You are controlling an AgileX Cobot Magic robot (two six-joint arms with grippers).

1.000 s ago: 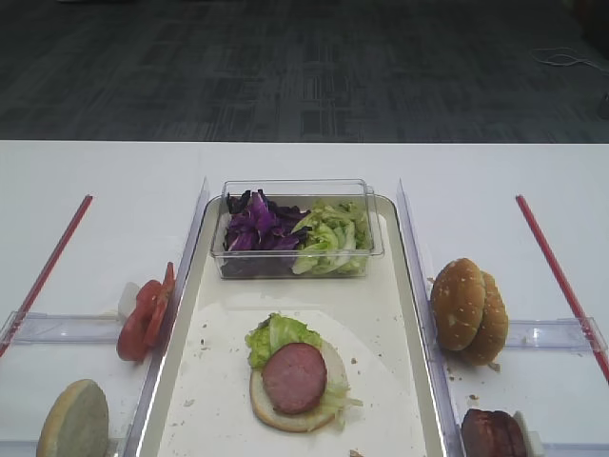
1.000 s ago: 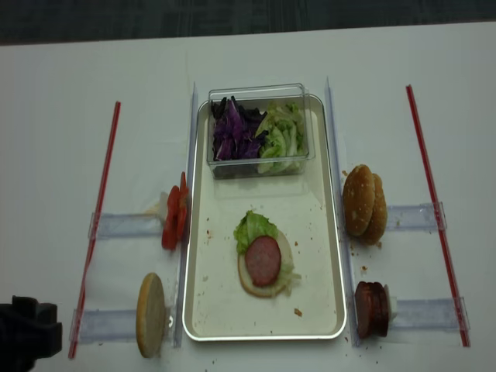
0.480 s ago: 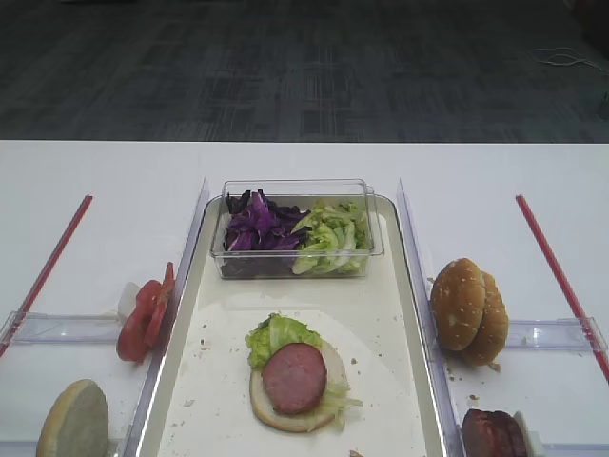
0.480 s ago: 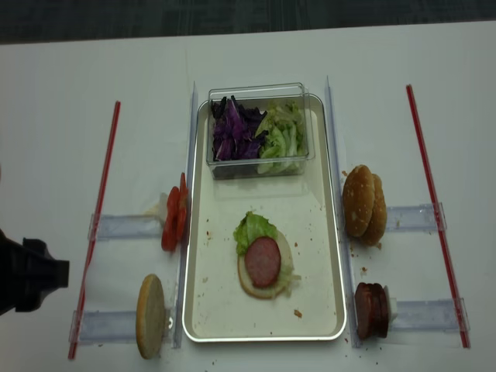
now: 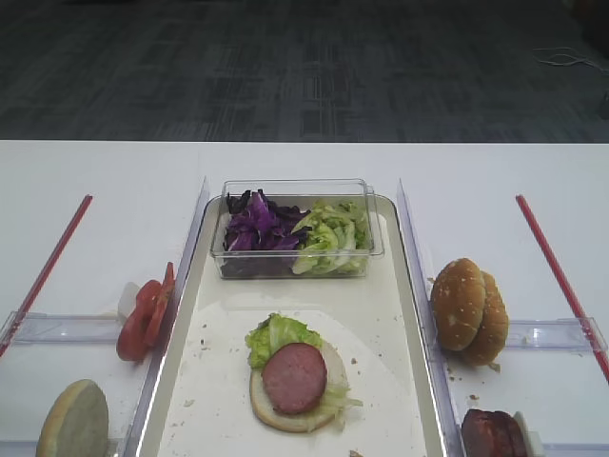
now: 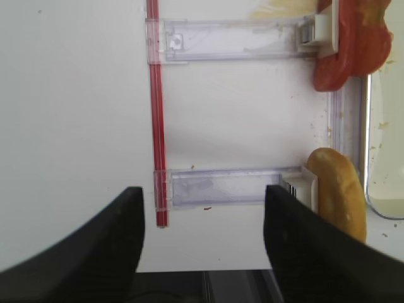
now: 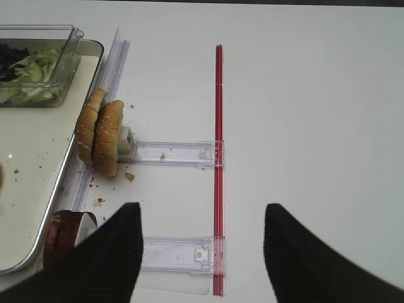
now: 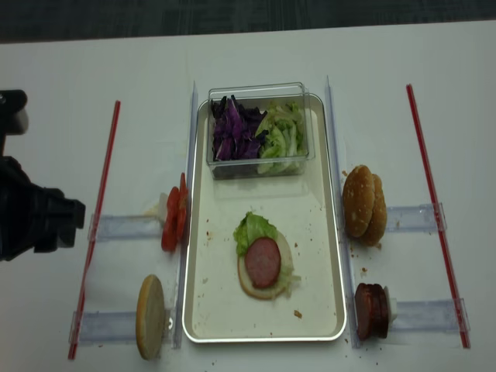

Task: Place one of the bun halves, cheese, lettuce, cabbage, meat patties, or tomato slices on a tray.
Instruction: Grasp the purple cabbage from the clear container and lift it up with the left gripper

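- Two bright red round tomato slices (image 8: 175,222) stand on edge in a clear holder just left of the long cream metal-rimmed tray (image 8: 325,256), near the left gripper (image 6: 202,208).
- Its fingers (image 6: 95,246) are spread and hold nothing; likely next, bracket one slice only.
- Right fingers (image 7: 101,259) are likewise released.
- Lay it flat on the reddish-brown meat disc (image 8: 263,260).

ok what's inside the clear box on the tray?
Clear box: purple cabbage on the left, lettuce on the right. Whatever lies beneath the leaves is covered.
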